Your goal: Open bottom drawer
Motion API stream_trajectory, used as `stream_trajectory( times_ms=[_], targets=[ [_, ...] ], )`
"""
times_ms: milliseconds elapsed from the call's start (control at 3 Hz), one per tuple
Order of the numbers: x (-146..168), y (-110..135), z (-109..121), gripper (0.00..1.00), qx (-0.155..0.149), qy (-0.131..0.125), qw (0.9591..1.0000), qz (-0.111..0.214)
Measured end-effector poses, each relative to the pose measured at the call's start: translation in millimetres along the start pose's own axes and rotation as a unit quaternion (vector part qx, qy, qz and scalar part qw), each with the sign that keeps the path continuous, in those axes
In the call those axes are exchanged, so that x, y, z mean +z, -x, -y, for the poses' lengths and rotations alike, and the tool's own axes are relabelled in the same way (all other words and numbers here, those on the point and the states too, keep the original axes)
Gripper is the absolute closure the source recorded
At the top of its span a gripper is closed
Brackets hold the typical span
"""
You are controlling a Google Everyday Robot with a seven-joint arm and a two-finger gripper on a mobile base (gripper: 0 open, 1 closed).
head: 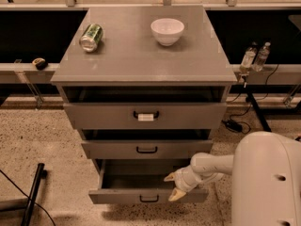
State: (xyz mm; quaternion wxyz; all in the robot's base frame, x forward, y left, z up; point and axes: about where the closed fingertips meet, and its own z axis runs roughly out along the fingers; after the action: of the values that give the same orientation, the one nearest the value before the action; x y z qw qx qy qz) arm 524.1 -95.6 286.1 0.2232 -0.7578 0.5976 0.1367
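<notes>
Most of the task is judged done: bottom drawer (117, 197) is pulled out (interior exposed); end effector (173, 186) is positioned at its front edge, fingers spread; only withdrawal is left.

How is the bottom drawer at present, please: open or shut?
Open: the bottom drawer juts out, interior visible; end effector at its right front.

We see a green metal can (91, 36) lying on the left of the grey cabinet top (141, 65), with a white round bowl (167, 31) to its right. Underneath sit the top drawer (197, 117), the middle drawer (188, 149) and the plain grey bottom drawer (117, 197), which juts nearest. The pale two-finger gripper (173, 186) is at its right front edge.
</notes>
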Motion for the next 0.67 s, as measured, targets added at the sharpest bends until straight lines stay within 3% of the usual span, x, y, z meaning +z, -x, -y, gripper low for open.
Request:
stream_trajectory(
  times_ms=[667],
  targets=[
    [-3.4, -32.7, 28.3, 0.85, 0.044, -0.041, 0.9965, 0.059]
  ],
)
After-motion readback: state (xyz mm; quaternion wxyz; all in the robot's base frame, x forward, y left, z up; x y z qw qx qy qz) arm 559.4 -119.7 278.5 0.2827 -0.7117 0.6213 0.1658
